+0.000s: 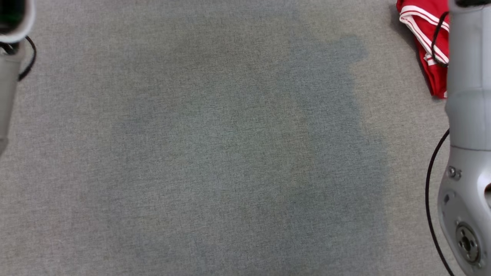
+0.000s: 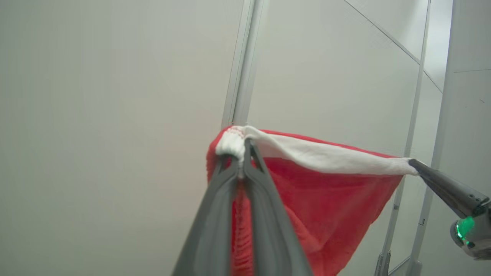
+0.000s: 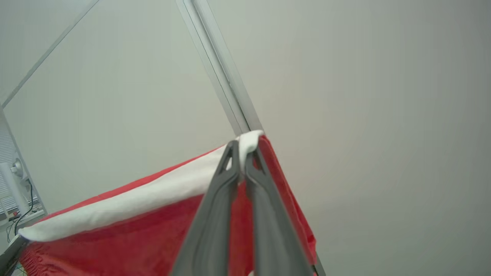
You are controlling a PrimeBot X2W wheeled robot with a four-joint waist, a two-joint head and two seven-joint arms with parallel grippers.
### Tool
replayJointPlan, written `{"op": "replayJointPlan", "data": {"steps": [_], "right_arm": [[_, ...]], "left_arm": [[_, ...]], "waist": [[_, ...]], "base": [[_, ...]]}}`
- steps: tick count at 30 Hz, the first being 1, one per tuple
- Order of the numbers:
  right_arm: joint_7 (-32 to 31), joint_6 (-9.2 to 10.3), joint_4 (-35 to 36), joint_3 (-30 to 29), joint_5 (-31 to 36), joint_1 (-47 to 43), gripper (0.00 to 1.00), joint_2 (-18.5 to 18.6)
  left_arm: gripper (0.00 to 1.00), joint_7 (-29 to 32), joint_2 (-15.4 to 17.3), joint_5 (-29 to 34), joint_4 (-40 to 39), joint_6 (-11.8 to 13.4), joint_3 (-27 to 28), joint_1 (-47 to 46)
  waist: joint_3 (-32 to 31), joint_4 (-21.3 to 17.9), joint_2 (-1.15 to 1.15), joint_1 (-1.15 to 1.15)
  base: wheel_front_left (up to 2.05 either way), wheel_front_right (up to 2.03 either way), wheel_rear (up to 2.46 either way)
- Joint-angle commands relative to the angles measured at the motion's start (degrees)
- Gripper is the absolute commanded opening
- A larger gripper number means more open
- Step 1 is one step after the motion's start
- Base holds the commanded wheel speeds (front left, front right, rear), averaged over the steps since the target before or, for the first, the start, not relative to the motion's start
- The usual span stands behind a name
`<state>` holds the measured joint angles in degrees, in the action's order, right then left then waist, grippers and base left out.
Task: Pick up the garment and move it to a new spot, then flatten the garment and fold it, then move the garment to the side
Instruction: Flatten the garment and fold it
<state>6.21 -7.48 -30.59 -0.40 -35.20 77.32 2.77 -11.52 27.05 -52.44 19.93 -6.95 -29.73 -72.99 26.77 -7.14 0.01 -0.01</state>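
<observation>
Pinching tight, the left gripper (image 2: 243,150) holds one end of the white waistband (image 2: 326,156) of the red garment (image 2: 330,203); the right gripper (image 3: 242,147) clamps the other end, and the cloth hangs taut between them, up off the grey surface (image 1: 191,153) below.

The garment (image 2: 330,207) is red cloth with a white band (image 2: 326,155) along its upper edge. It hangs in the air with the band stretched nearly straight between the left gripper (image 2: 244,153) and the right gripper (image 3: 241,151). Each gripper pinches one end of the band with its fingers closed. Below the band the red cloth sags in loose folds, bunched at the left gripper. In the head view a red part with white stripes shows just beside the right arm (image 1: 466,76).
</observation>
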Motion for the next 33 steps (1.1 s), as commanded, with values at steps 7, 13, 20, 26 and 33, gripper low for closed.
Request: {"op": "replayJointPlan", "data": {"steps": [7, 13, 20, 26, 33], "right_arm": [[-2.1, -0.03, -4.6, 3.8, -6.7, -14.4, 0.0, 0.3], [-2.8, -0.04, -5.8, 4.8, -3.8, -31.5, 0.0, 1.6], [-5.6, -0.03, -0.5, 5.6, 3.1, -48.8, 0.0, 6.1], [-15.0, -0.02, 9.6, 0.7, 9.3, -63.5, 0.0, 5.3], [-33.2, -0.02, 28.9, -5.2, 13.6, -81.1, 0.0, 1.6]], "left_arm": [[0.0, -3.3, -1.6, -0.3, 2.5, -0.7, -5.3, 14.2], [0.0, -3.0, -1.3, -0.1, 4.4, -0.6, -15.3, 30.7], [0.0, -0.8, 0.4, -2.7, 4.8, -0.5, -25.0, 43.1], [0.0, 2.1, 2.3, -7.0, 1.8, 0.7, -26.9, 52.2], [0.0, 7.8, 7.6, -11.8, -9.6, 5.8, -27.9, 60.7]], "waist": [[-0.8, -0.1, -0.01, 0.01], [-4.3, 0.3, -0.01, 0.01], [-11.6, 1.5, -0.01, 0.01], [-17.7, 2.8, -0.01, 0.01], [-22.3, 4.2, -0.01, 0.01]], "base": [[0.0, 0.0, 0.0], [0.0, 0.0, 0.0], [0.0, 0.0, 0.0], [0.0, 0.0, 0.0], [0.0, 0.0, 0.0]]}}
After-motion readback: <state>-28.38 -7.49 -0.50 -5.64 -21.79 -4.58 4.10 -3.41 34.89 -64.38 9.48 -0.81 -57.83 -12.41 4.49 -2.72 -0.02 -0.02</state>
